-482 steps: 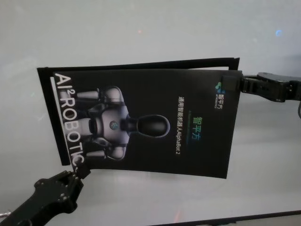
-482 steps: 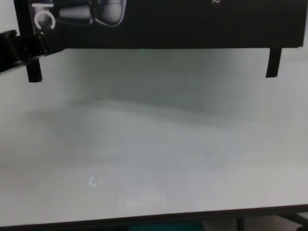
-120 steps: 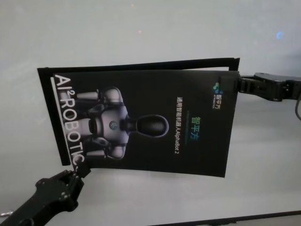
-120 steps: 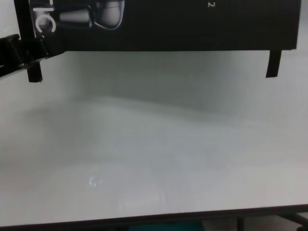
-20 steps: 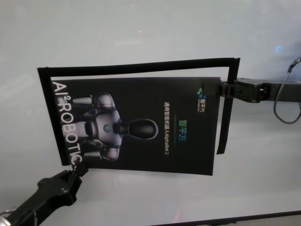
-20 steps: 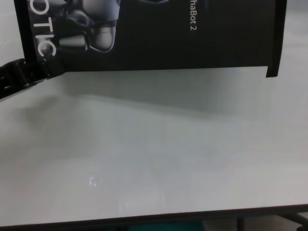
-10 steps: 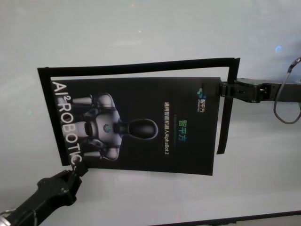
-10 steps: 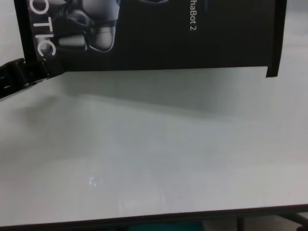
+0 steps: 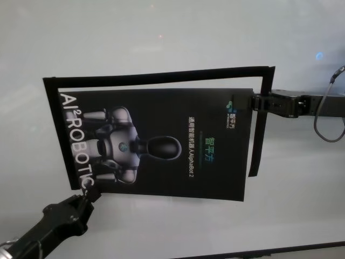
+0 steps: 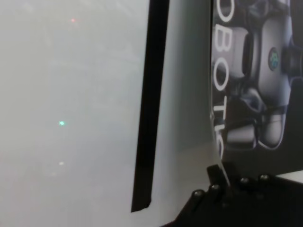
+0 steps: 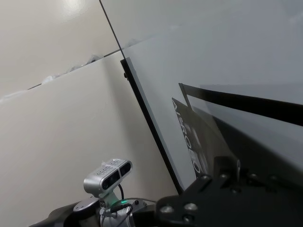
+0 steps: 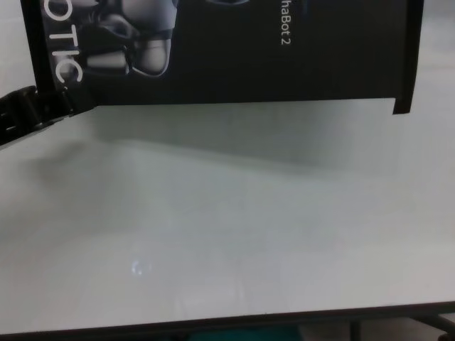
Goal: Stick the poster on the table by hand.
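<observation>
The poster [image 9: 161, 145] is a glossy black sheet with white letters and a grey-white robot picture, over the middle of the white table [image 9: 161, 32]. Narrow black strips [image 9: 161, 76] show past its far, left and right edges. My left gripper [image 9: 88, 197] is shut on the poster's near left corner, by the letters "OTIC" [image 12: 62, 57]. My right gripper [image 9: 252, 102] is shut on the far right corner. In the chest view the poster's near edge [image 12: 249, 85] casts a shadow on the table. The left wrist view shows one strip [image 10: 149, 104] beside the poster [image 10: 255, 80].
The table's dark near edge [image 12: 227, 328] runs along the front, with bare white tabletop [image 12: 249, 227] between it and the poster. A cable loop [image 9: 323, 121] hangs from my right arm. In the right wrist view a small grey camera device [image 11: 108, 175] stands beyond the table's edge.
Nothing has moved in the last second. Since six seconds ago my right gripper has drawn the poster's corner left and the sheet has come lower, baring the far and right strips.
</observation>
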